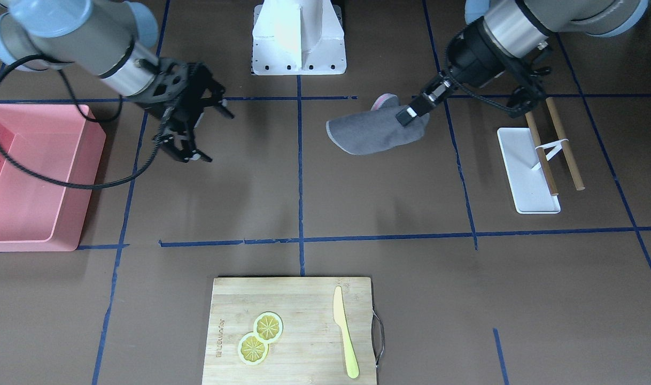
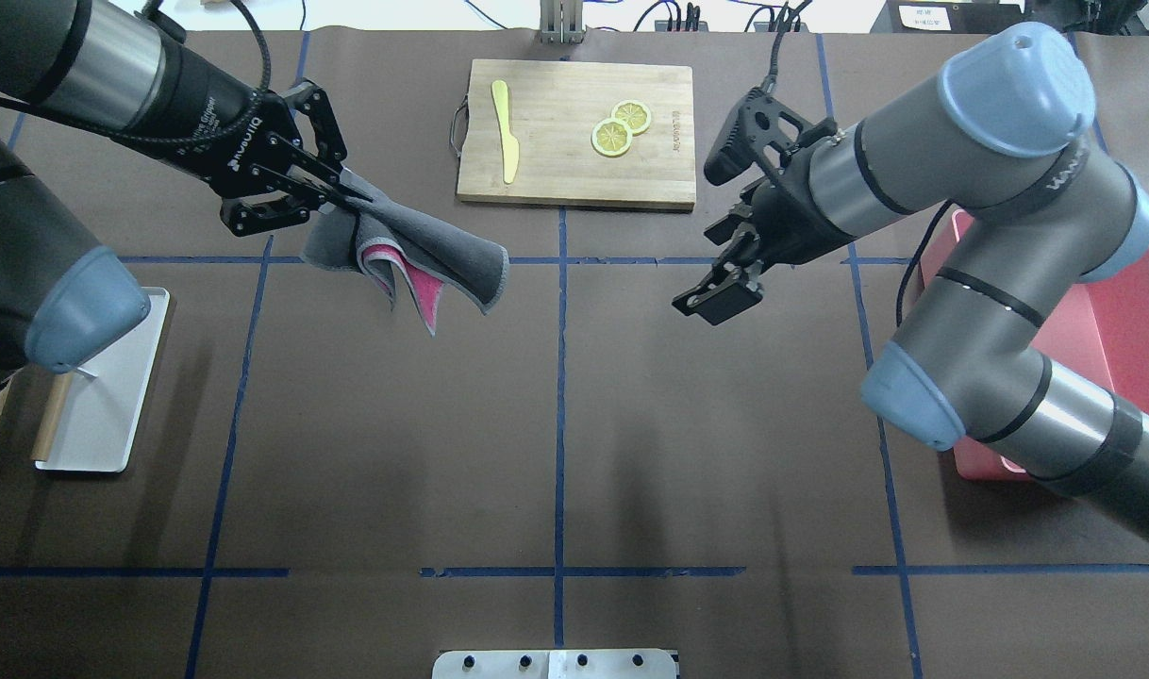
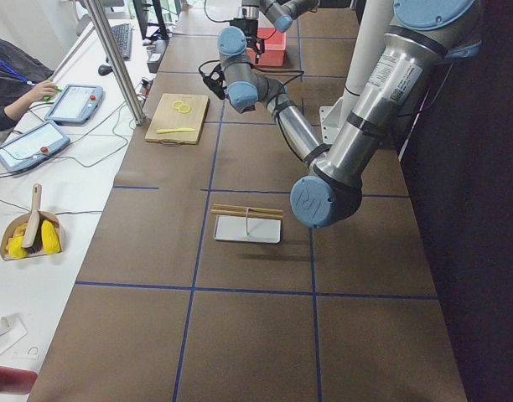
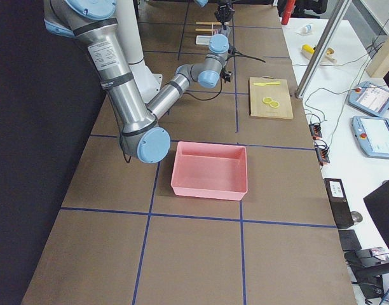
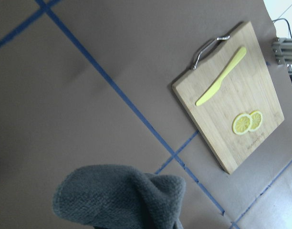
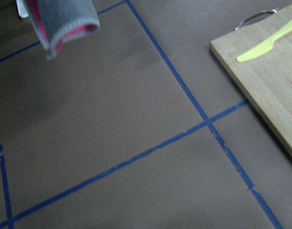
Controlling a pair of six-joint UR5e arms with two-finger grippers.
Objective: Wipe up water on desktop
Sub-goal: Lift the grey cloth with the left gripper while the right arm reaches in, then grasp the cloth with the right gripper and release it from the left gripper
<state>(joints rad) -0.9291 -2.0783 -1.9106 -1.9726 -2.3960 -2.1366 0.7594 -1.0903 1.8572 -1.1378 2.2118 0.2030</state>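
The desktop (image 2: 556, 424) is a dark-brown surface with blue tape lines; I see no water on it. My left gripper (image 2: 348, 193) is shut on a grey cloth (image 2: 424, 255) with a pink inner side and holds it hanging above the desktop, near the cutting board. In the front-facing view the left gripper (image 1: 408, 115) pinches the cloth (image 1: 368, 133) at its right end. The cloth also shows in the left wrist view (image 5: 117, 195) and the right wrist view (image 6: 65, 19). My right gripper (image 2: 716, 297) is open and empty above the desktop, right of the centre line.
A wooden cutting board (image 2: 574, 174) with two lemon slices (image 2: 620, 127) and a yellow knife (image 2: 506, 141) lies at the far side. A pink bin (image 1: 31, 171) stands on my right. A white tray (image 1: 526, 171) with wooden sticks (image 1: 563, 144) is on my left.
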